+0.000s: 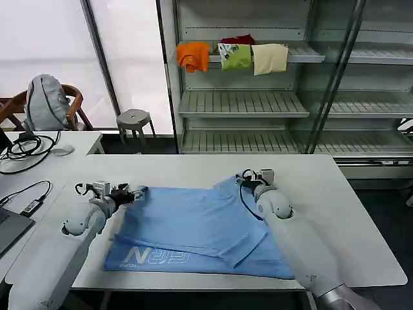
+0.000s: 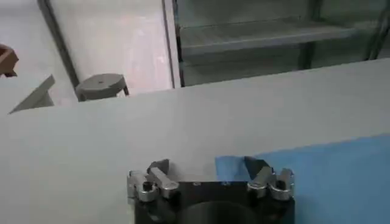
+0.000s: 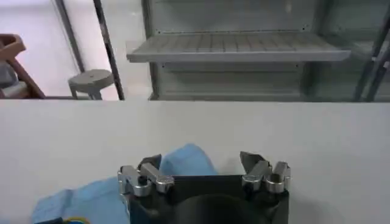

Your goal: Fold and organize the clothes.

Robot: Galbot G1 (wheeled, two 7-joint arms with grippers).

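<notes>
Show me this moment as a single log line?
stage: folding | T-shirt: flat on table, right side folded inward | left gripper: open, at far left corner | right gripper: open, at far right edge

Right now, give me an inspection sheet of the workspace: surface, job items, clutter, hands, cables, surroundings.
Surface: white rectangular table, flat, shirt spread on it.
Job items: light sky-blue cotton T-shirt, partly folded, one flap laid over the middle; white block lettering at the near edge.
Clutter: nothing seen on the work table.
Hands: left hand open at the shirt's far left corner; right hand open at the far edge of the folded flap.
Cables: black cables coiled on the side white desk; another black cable with adapter nearer the robot.
Surroundings: metal shelf unit holding folded orange, green, cream and red garments; grey round stool; wooden chair with grey backpack.
</notes>
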